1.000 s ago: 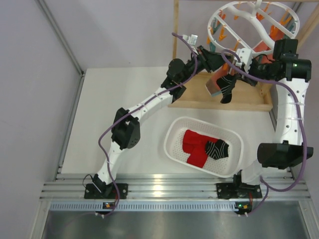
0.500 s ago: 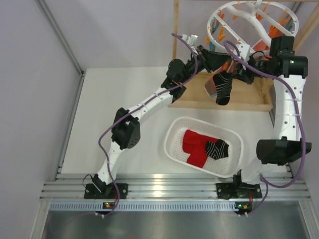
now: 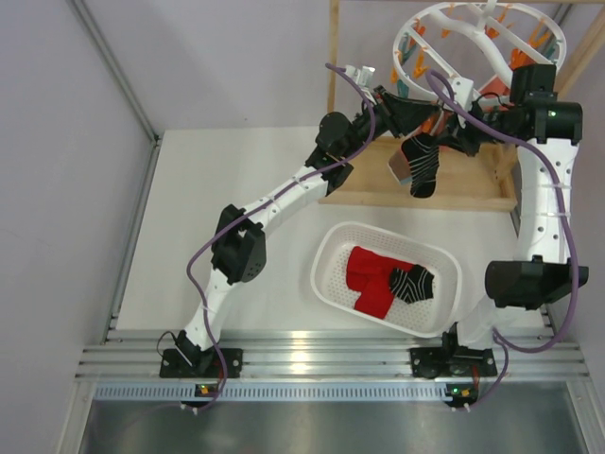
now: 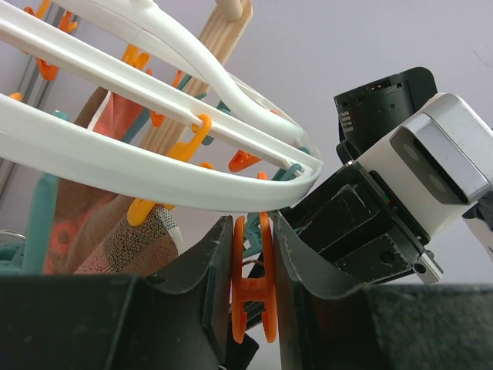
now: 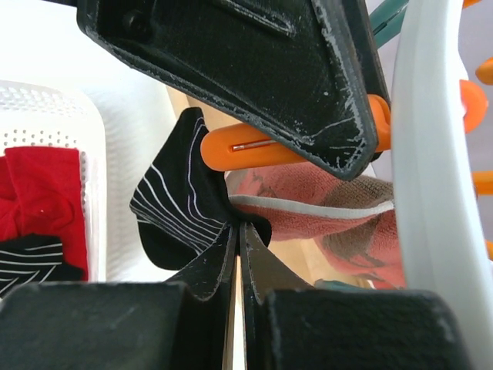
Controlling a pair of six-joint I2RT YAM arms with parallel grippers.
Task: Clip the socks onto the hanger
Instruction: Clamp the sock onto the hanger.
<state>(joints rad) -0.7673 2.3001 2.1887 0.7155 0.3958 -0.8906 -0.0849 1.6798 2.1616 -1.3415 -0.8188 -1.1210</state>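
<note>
Black striped sock [image 3: 423,165] farther left — limp in right pincer [image 5: 237,227]; left pincer [image 4: 253,225] tight on orange clip [image 4: 253,297].

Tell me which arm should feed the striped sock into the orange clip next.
Right. The right claw pinches the striped sock beside the orange clip; the left claw is occupied squeezing that clip.

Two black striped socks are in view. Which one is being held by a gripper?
The hanging sock up by the hanger, pinched by the right gripper; the other striped sock lies in the white basket.
</note>
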